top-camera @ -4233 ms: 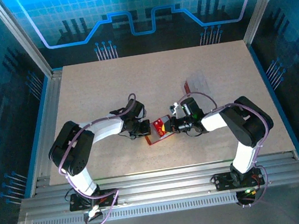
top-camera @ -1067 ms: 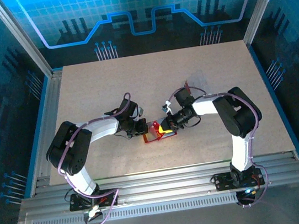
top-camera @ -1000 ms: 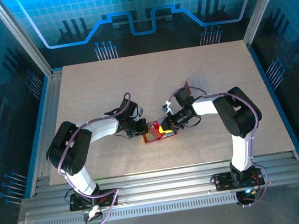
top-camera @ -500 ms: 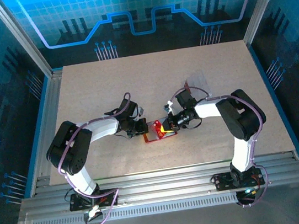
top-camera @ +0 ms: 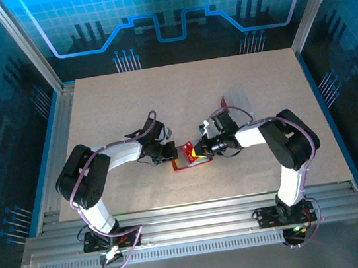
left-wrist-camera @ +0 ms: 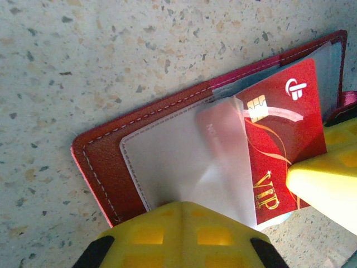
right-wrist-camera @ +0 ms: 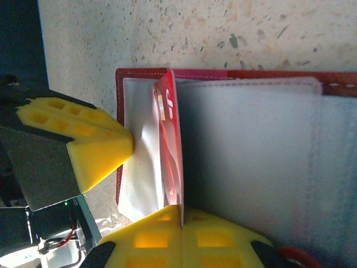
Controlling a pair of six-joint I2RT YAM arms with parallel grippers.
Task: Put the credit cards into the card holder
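Observation:
The card holder [left-wrist-camera: 109,162] lies open on the table, red leather with clear sleeves [left-wrist-camera: 178,162]. A red credit card [left-wrist-camera: 279,139] marked VIP lies partly under a lifted clear sleeve. My right gripper [right-wrist-camera: 181,207] is shut on that card's edge [right-wrist-camera: 170,145], which stands upright over the holder [right-wrist-camera: 334,78]. My left gripper [left-wrist-camera: 187,204] is shut, its tip against the creased sleeve; whether it pinches the sleeve I cannot tell. In the top view both grippers meet at the holder [top-camera: 186,158], left [top-camera: 174,153] and right [top-camera: 199,151].
A clear plastic bag [top-camera: 235,98] with something red at its near edge lies behind the right wrist. Bare speckled tabletop [top-camera: 160,96] surrounds the holder. Metal rails [top-camera: 59,137] border the table on the left and near sides.
The right wrist has shifted slightly to the right and its forearm has swung a little. The holder, the card and the left arm stay where they were.

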